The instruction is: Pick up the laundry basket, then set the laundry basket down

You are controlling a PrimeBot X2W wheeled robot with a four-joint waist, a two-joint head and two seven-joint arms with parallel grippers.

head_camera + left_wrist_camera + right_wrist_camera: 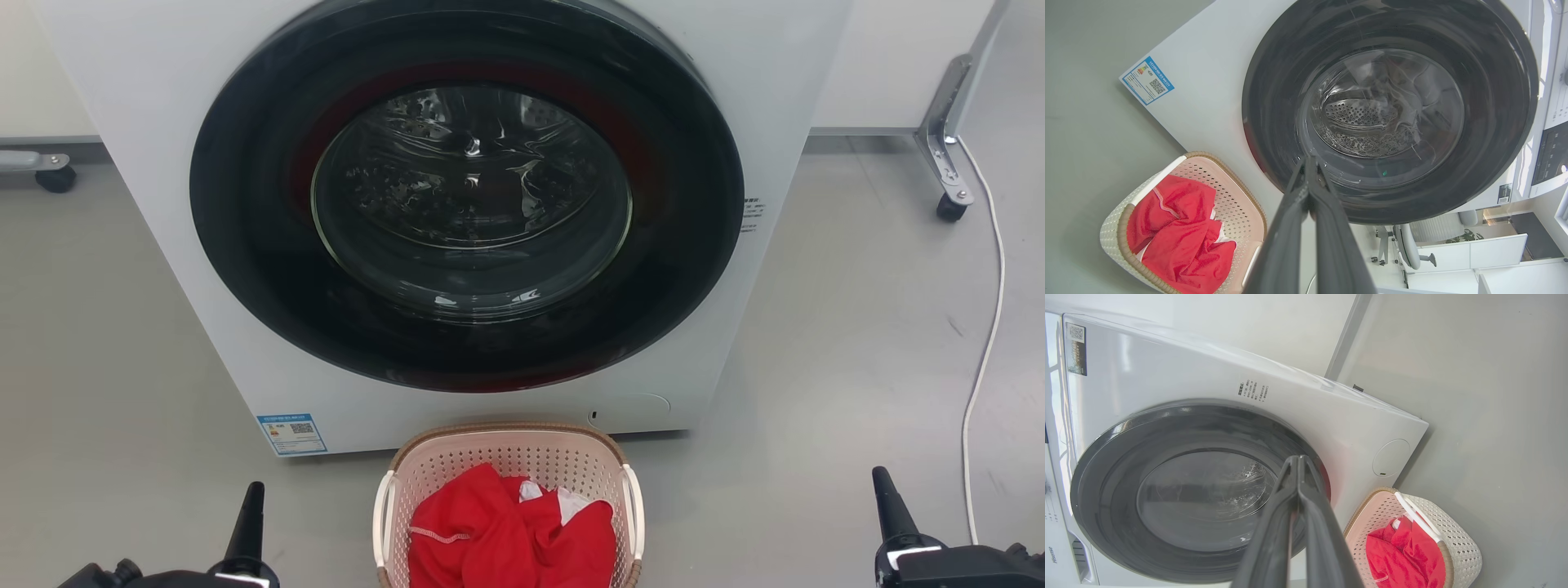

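Observation:
The laundry basket (506,461) stands on the grey floor right before the washing machine, pale pink with holed walls, a brown woven rim and white side handles. Red clothes (506,531) lie in it. It also appears at the lower left of the left wrist view as the laundry basket (1237,204), and at the lower right of the right wrist view as the laundry basket (1457,535). My left gripper (253,498) is shut, off to the basket's left and apart from it. My right gripper (886,490) is shut, farther off to its right. Both hold nothing.
The white washing machine (245,327) with its shut dark round door (465,196) rises just behind the basket. A white cable (984,351) runs down the floor at the right. Wheeled frame feet stand at the far right (951,204) and far left (53,175).

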